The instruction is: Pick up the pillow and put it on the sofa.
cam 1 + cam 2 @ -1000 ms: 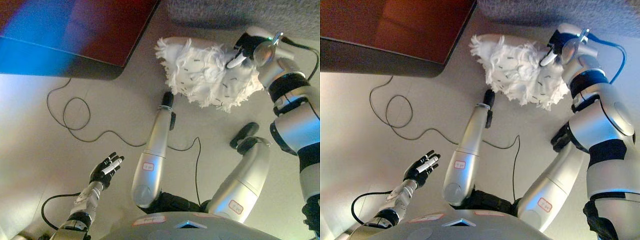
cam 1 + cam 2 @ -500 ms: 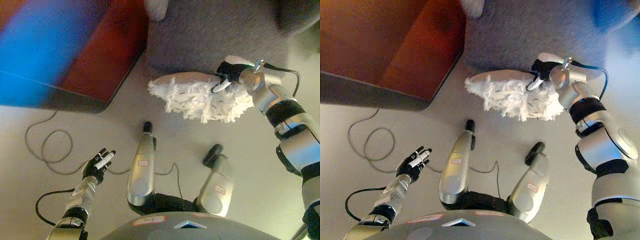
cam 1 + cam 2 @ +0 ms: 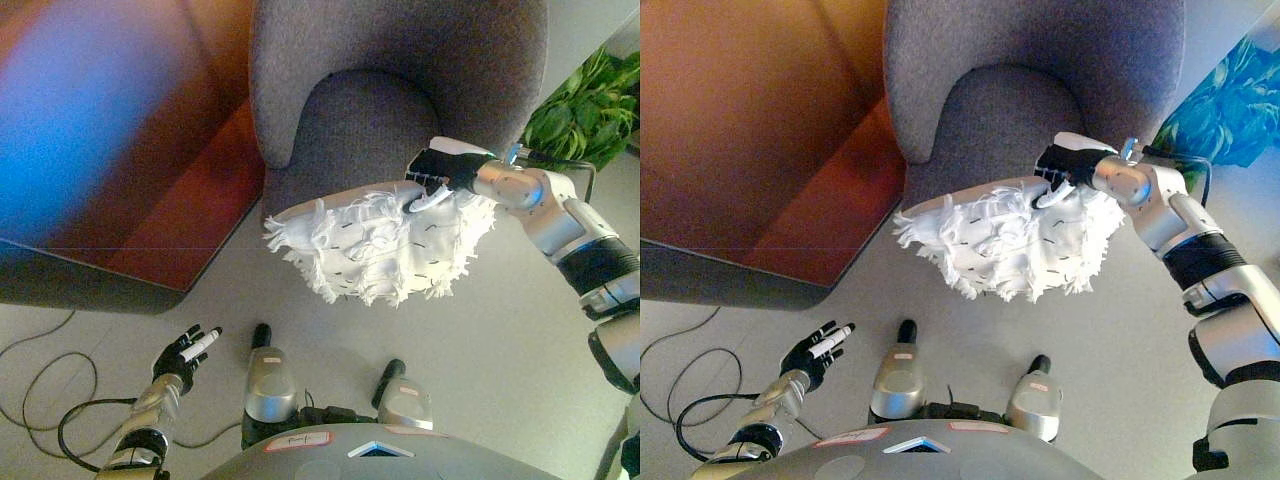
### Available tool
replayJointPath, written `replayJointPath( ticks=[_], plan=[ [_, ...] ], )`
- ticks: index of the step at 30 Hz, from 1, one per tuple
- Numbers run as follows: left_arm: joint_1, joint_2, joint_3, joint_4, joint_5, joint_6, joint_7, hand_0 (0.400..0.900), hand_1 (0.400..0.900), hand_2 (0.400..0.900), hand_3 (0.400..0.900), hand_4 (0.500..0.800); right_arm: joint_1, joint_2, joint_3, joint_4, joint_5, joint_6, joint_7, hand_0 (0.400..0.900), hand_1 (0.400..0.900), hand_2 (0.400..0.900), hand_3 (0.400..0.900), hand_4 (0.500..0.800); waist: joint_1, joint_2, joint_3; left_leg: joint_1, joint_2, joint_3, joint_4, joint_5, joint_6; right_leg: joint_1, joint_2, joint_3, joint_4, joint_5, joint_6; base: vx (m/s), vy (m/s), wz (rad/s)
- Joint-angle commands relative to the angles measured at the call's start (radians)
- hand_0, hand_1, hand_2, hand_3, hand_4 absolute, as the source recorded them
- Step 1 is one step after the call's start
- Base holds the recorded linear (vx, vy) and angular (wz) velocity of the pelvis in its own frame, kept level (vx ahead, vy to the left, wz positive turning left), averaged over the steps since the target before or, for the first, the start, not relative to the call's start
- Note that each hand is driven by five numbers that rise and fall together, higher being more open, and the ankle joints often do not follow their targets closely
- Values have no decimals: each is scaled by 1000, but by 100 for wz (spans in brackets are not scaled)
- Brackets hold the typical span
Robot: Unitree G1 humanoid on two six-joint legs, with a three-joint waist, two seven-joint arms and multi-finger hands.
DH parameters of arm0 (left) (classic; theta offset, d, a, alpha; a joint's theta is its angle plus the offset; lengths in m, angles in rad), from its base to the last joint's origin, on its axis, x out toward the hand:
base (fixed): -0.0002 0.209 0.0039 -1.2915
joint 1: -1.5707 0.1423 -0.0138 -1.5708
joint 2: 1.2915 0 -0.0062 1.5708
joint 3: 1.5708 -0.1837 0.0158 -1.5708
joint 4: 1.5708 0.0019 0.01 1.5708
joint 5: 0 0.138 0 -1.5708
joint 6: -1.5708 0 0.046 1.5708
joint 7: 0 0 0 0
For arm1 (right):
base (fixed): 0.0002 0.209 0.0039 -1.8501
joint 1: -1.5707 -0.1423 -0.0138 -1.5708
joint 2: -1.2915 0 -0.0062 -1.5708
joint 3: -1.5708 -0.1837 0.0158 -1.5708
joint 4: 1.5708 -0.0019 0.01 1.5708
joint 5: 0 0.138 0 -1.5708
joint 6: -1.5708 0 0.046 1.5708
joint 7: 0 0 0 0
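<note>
while your left hand (image 3: pixel 184 352) hangs open, your right hand (image 3: pixel 436 178) fingers pinch the pillow (image 3: pixel 375 247) below them, before the sofa (image 3: pixel 400 90).

Right hand (image 3: pixel 436 178) outstretched, fingers curled in grasp; left hand (image 3: pixel 184 352) low, fingers straight.

A dark reddish-brown table (image 3: pixel 760 150) fills the far left, its edge running beside the grey seat. A green leafy plant (image 3: pixel 585 105) stands at the far right.

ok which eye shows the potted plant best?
Left eye view: the potted plant shows as green leaves right of the sofa, beyond the right hand gripping the pillow. Right eye view shows the leaves tinted blue there.
</note>
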Motion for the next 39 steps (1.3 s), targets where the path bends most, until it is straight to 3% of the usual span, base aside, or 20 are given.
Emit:
replayJointPath(
  ticks=[1, 3, 5, 9, 10, 12, 14, 16, 18, 19, 21, 22, 25, 28, 30, 31, 32, 34, 35, 39],
  plan=[
    [0, 91, -75, 60, 41, -9, 38, 900, 900, 900, 900, 800, -180, -32, -138, 18, 152, -83, -105, 400, 400, 400, 400, 500, 12, -27, -153, 77, 43, -17, -56, 72, 60, -38, -1, 48, 77, -4, -17, 224, -347, 19],
    [-14, 90, -82, 87, 23, -12, 52, 900, 900, 900, 900, 800, -284, -41, -86, 115, 204, -89, -87, 400, 400, 400, 400, 500, 20, -39, -169, 86, 74, -19, -47, 102, 45, -12, 37, 32, 87, -41, -54, 170, -310, 7],
    [6, 71, -77, 114, 30, -34, 40, 900, 900, 900, 900, 800, -361, -56, -35, 165, 248, -63, -83, 400, 400, 400, 400, 500, 30, -57, -158, 29, 133, -36, 98, 294, 12, 11, 81, 31, 72, -49, -103, 147, -279, 19],
    [10, 68, -77, 115, 34, -38, 39, 900, 900, 900, 900, 800, -367, -62, -32, 166, 253, -58, -81, 400, 400, 400, 400, 500, 29, -61, -158, 12, 137, -41, 119, 309, 16, 14, 84, 29, 67, -47, -107, 90, -98, 7],
    [36, 58, -82, 123, 39, -33, 16, 900, 900, 900, 900, 800, -411, -98, -7, 194, 311, -15, -54, 400, 400, 400, 400, 500, 58, -77, -144, -72, 81, -61, 183, 305, 45, 70, 111, 6, 26, -52, -128, 433, -241, 9],
    [25, 50, -106, 150, 54, -43, 11, 900, 900, 900, 900, 800, -462, -98, 18, 326, 304, -23, -19, 400, 400, 400, 400, 500, 100, -57, -166, -126, -31, -39, 71, 311, 29, 132, 139, -62, -26, -43, -108, 650, -112, 18],
    [15, 42, -124, 169, 70, -61, 21, 900, 900, 900, 900, 800, -475, -98, 9, 403, 299, -35, -5, 400, 400, 400, 400, 500, 125, -48, -179, -182, -91, -13, 3, 343, 23, 188, 166, -81, -48, -53, -105, 550, 53, 16],
    [3, 44, -130, 175, 81, -67, 17, 900, 900, 900, 900, 800, -475, -102, -2, 453, 304, -48, -7, 400, 400, 400, 400, 500, 144, -56, -186, -206, -159, 2, -39, 308, 42, 228, 166, -72, -63, -66, -94, 459, 96, -5],
    [-18, 47, -118, 199, 66, -81, 11, 900, 900, 900, 900, 800, -461, -85, -34, 477, 305, -61, 12, 400, 400, 400, 400, 500, 135, -80, -200, -177, -195, -24, -14, 174, 97, 210, 128, -41, -35, -56, -78, 420, 159, -22],
    [-38, 50, -119, 209, 46, -85, 10, 900, 900, 900, 900, 800, -442, -78, -39, 474, 309, -62, 10, 400, 400, 400, 400, 500, 126, -88, -210, -168, -212, -31, -1, 137, 126, 204, 114, -27, -18, -51, -70, 386, 153, -20],
    [-53, 52, -111, 205, 56, -79, 13, 900, 900, 900, 900, 800, -408, -75, -61, 464, 310, -68, 20, 400, 400, 400, 400, 500, 122, -100, -215, -152, -225, -15, -12, 129, 151, 189, 80, -15, 86, 16, -47, 352, 139, -18],
    [-52, 54, -111, 203, 46, -83, 24, 900, 900, 900, 900, 800, -378, -76, -82, 445, 309, -68, 31, 400, 400, 400, 400, 500, 114, -96, -216, -120, -233, -9, -36, 130, 163, 149, 49, 1, 201, 110, -32, 359, 117, -19],
    [-37, 72, -100, 200, 48, -82, 17, 900, 900, 900, 900, 800, -367, -59, -82, 436, 322, -73, 43, 400, 400, 400, 400, 500, 100, -70, -217, -46, -216, 12, -94, 126, 171, 71, 64, 6, 240, 118, -35, 379, -15, -25],
    [-31, 98, -85, 201, 16, -71, 25, 900, 900, 900, 900, 800, -402, -13, -74, 491, 304, -94, 58, 400, 400, 400, 400, 500, 97, -58, -214, 37, -183, 49, -166, 126, 150, 7, 82, -68, 44, 120, -45, 298, -251, -14],
    [-24, 103, -79, 212, 7, -78, 28, 900, 900, 900, 900, 800, -411, 6, -67, 525, 283, -107, 48, 400, 400, 400, 400, 500, 86, -63, -200, 63, -173, 33, -176, 101, 141, -48, 87, -65, -110, 158, -40, 226, -325, 34],
    [-22, 114, -71, 222, 10, -82, 20, 900, 900, 900, 900, 800, -416, 3, -64, 535, 291, -93, 46, 400, 400, 400, 400, 500, 82, -63, -192, 54, -169, 10, -158, 81, 149, -60, 93, -21, -100, 135, -46, 213, -291, 48],
    [-12, 114, -61, 213, -2, -82, 27, 900, 900, 900, 900, 800, -408, -2, -75, 535, 296, -78, 49, 400, 400, 400, 400, 500, 84, -62, -188, 43, -161, 3, -151, 82, 149, -68, 99, -21, -79, 129, -52, 174, -225, 36],
    [7, 109, -48, 187, 4, -69, 33, 900, 900, 900, 900, 800, -389, -11, -84, 532, 286, -63, 42, 400, 400, 400, 400, 500, 90, -59, -183, 40, -148, 1, -153, 90, 139, -52, 115, -27, -80, 104, -58, 185, -232, 22],
    [32, 104, -38, 171, 26, -69, 24, 900, 900, 900, 900, 800, -373, -33, -89, 541, 300, -36, 33, 400, 400, 400, 400, 500, 108, -64, -176, 11, -131, 10, -146, 115, 114, -16, 128, -57, -112, 85, -74, 244, -301, 26],
    [59, 84, -39, 181, 25, -105, 12, 900, 900, 900, 900, 800, -392, -72, -98, 662, 293, -29, 31, 400, 400, 400, 400, 500, 137, -50, -164, -35, -122, -18, -153, 148, 91, 33, 157, -80, -153, 56, -94, 186, -177, 25]
  ],
)
